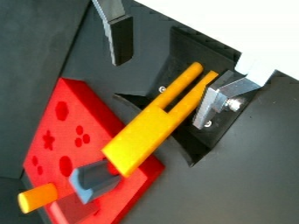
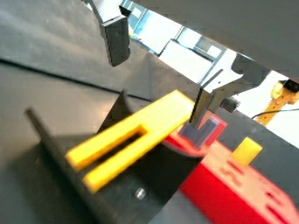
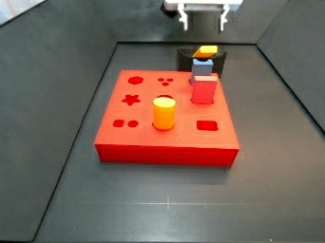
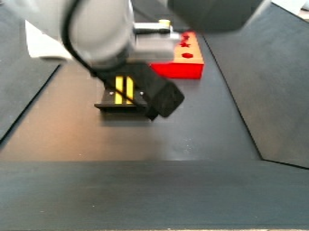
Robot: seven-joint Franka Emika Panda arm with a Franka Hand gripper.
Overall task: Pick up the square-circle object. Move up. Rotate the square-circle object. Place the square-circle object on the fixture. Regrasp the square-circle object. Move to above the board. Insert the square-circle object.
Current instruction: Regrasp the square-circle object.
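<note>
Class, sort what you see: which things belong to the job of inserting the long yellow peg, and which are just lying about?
Belong to the job:
- square-circle object, resting on the fixture
- board
- gripper, open, above the fixture

Just lying about:
- short cylinder, standing on the board
- red cuboid
- blue-grey piece

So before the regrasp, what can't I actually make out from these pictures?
- Peg's seating: the yellow peg lies in the fixture, but its contact with the bracket floor is hidden by the bracket walls in both wrist views.
- Fixture in a side view: mostly covered by the arm's blurred body; the peg's stripes and the fixture's near edge show.
- Claw: hidden by the arm's blurred body in that side view.
- Red board: mostly hidden behind the arm.
</note>
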